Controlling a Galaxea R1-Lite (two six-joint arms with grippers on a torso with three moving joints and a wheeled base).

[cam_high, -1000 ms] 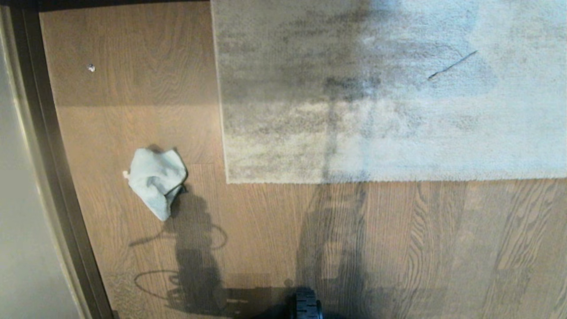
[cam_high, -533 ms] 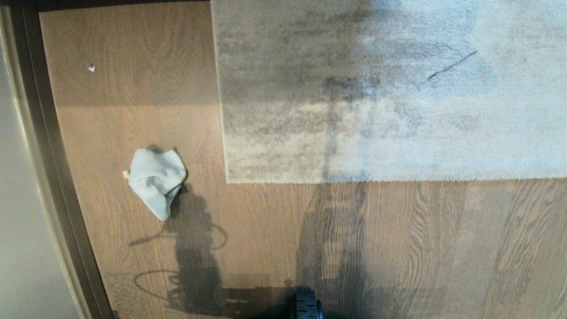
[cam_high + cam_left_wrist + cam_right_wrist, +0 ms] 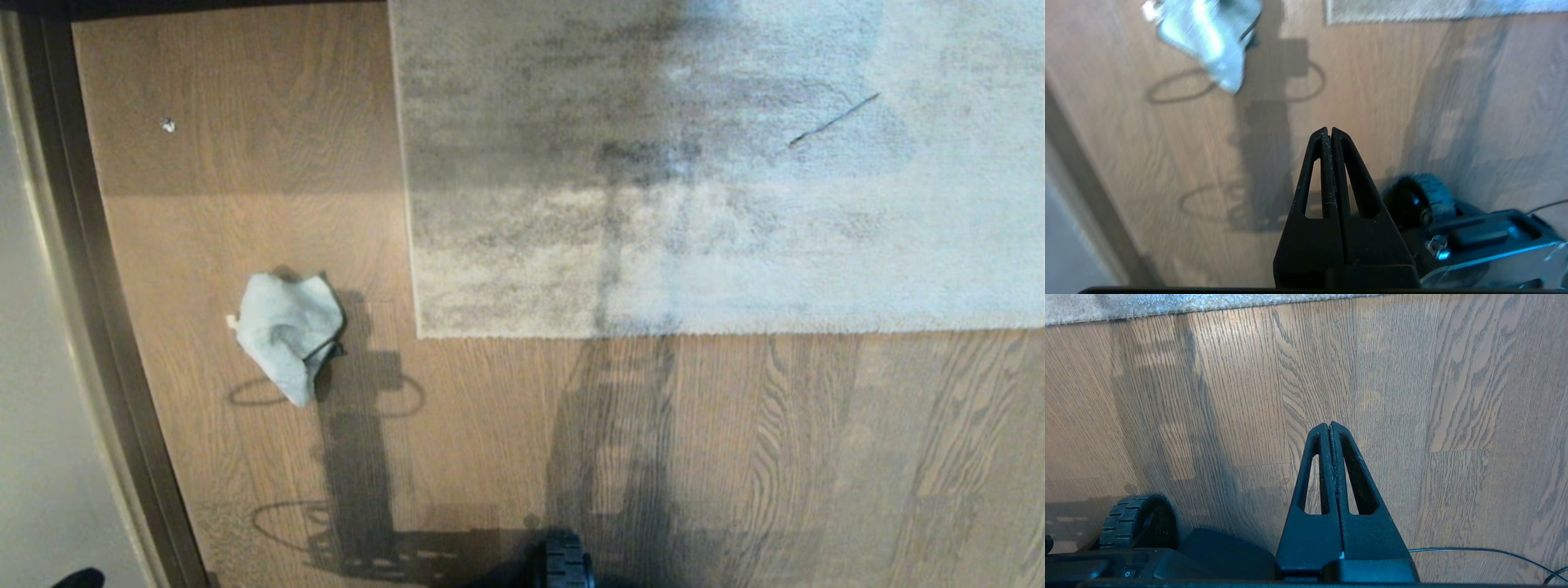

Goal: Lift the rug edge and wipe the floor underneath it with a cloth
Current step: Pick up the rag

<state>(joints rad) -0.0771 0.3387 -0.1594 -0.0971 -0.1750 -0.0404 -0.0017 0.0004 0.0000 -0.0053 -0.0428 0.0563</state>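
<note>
Starting from the biggest item: the floor, wood planks with the grain running away from us toward the rug, baseboard along our left. The rug edge lies flat across the head view, its border running left to right; it turns a square corner and the side border then runs away from us. Nothing is lifted yet, and we see no backing.

The cloth sits crumpled on bare floor, between baseboard and rug corner, near the corner but apart from it. Its long axis runs diagonally, narrow end pointing toward us. We judge it was left there so our left side can reach it without crossing the rug.

Left gripper: fingers pressed together, holding nothing, well short of the cloth, tips aimed roughly toward the cloth. It needs to spread before any pickup.

Right gripper: fingers pressed together, empty, over bare planks, rug border ahead of it. Probably that arm takes the lifting job.

Base wheel is at the near margin.
</note>
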